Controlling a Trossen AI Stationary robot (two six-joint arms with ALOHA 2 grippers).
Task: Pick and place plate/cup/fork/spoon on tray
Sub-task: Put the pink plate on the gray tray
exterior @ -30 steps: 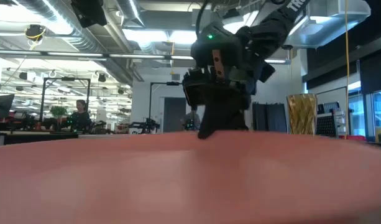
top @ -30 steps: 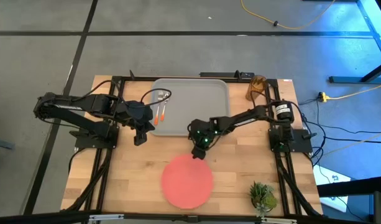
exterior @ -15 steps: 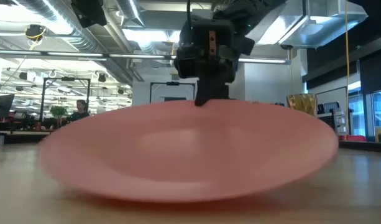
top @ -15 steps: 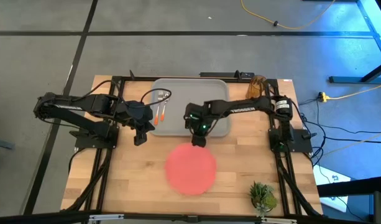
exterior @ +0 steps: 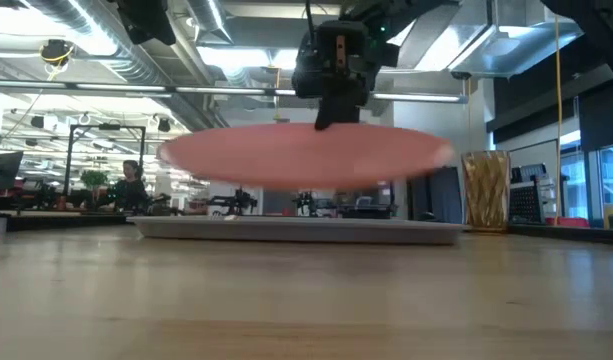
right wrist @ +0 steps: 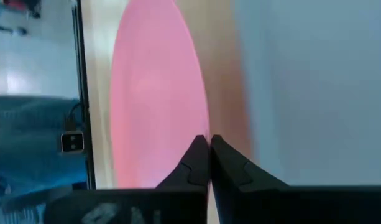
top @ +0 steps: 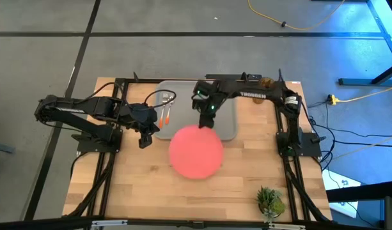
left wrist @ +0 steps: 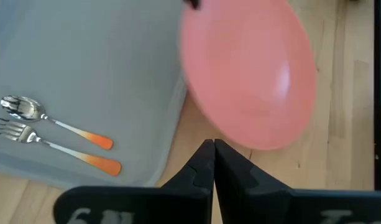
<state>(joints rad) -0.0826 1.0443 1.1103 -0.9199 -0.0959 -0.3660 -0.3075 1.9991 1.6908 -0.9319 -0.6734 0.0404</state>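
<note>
The coral-red plate [top: 196, 151] hangs in the air over the grey tray's [top: 221, 105] near edge, held by my right gripper [top: 205, 122], which is shut on its far rim. It also shows in the low view [exterior: 306, 156], level above the tray [exterior: 296, 229]. The fork [left wrist: 59, 151] and spoon [left wrist: 53, 123] lie side by side on the tray's left part. The amber cup [exterior: 485, 190] stands on the table at the far right, beside the tray. My left gripper [left wrist: 213, 149] is shut and empty by the tray's near left corner. My right gripper pinches the plate's far rim [right wrist: 199, 134] between its two fingers. The fingers come from above, pointing down [exterior: 329, 112]. The plate is lifted clear, about level, and reaches out from the fingers toward the table's near edge.
A small green plant [top: 270, 201] stands at the near right corner. Bare wooden table [top: 132, 191] lies near the front edge. Black frame rails run along both sides of the table.
My right gripper has gone up and toward the table's far edge with the plate. The plate, first on the table near the front, has been lifted clear by its far rim and now hangs level over the tray's near edge.
</note>
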